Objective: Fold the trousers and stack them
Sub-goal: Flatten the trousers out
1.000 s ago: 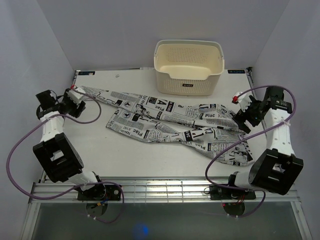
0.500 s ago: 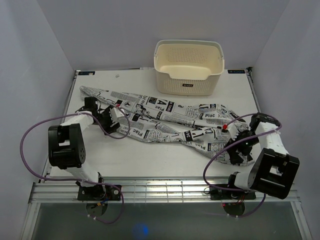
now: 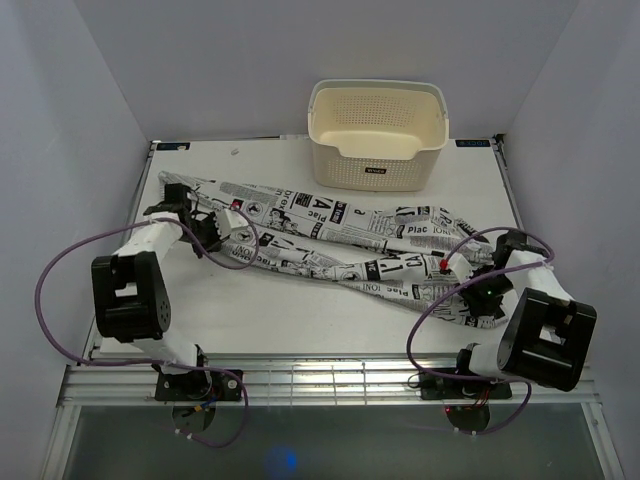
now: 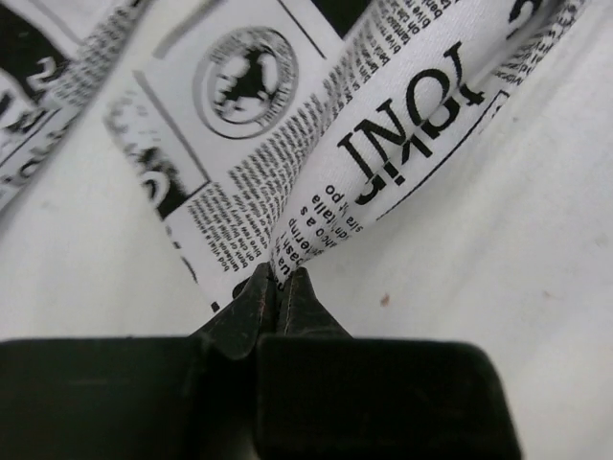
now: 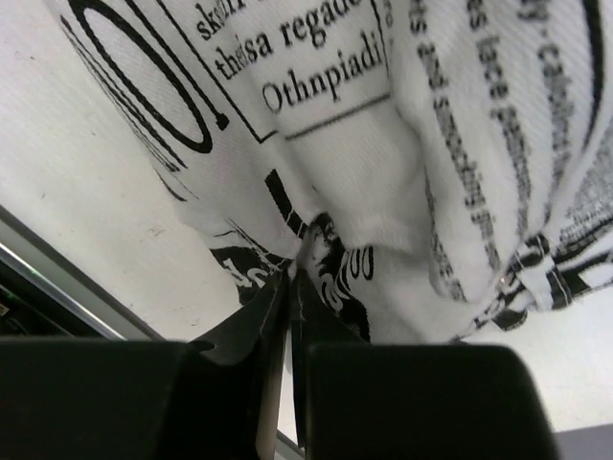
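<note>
Both jaws pressed together on cloth: left jaws pinch a fold at the left end of the trousers [image 3: 330,215], right jaws pinch a bunched edge at the right end. Trousers lie stretched across the desk [image 3: 300,320], just before the basket [image 3: 378,135].

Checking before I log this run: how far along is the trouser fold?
Done: nothing folded. The trousers lie full length across the table, legs apart. In hand: left claw is shut on a cloth edge at the leg end, and right claw is shut on cloth at the opposite end, by the near edge. Left: every fold, then the stacking.
</note>
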Available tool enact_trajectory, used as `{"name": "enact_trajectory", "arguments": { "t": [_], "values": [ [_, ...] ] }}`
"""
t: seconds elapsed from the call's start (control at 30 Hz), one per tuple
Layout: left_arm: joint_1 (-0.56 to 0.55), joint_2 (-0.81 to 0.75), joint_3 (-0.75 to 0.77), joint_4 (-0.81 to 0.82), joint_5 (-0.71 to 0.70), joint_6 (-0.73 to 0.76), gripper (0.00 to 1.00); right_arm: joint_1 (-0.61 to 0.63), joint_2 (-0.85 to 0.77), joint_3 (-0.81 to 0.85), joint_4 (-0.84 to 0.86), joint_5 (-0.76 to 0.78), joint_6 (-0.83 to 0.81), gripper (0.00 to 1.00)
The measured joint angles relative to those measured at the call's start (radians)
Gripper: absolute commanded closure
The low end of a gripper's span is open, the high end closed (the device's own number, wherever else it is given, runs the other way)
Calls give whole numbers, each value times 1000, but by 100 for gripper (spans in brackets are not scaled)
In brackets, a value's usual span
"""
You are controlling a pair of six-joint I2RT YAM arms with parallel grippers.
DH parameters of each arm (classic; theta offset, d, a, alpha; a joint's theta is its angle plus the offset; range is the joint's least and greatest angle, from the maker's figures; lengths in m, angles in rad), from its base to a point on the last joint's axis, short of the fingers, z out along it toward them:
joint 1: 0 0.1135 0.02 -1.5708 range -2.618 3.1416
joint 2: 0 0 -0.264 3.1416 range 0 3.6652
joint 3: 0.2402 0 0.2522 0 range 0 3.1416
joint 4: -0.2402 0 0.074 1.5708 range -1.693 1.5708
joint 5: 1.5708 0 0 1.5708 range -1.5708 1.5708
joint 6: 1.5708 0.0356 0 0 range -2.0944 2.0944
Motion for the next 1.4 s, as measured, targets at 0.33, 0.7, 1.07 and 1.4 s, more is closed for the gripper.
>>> {"name": "enact_trajectory", "arguments": {
  "t": [0.33,0.7,1.07,1.4],
  "values": [
    [79,-374,285,-549,61,28,100,-73,-74,82,-12,-45,-95,92],
    [70,366,656,-666,64,-208,100,-125,33,256,-80,-101,-156,92],
    [91,588,884,-602,50,-476,24,-125,62,209,-77,-67,-159,92],
    [-34,-60,452,-398,66,-551,27,-125,74,211,-84,-73,-148,92]
  ]
}}
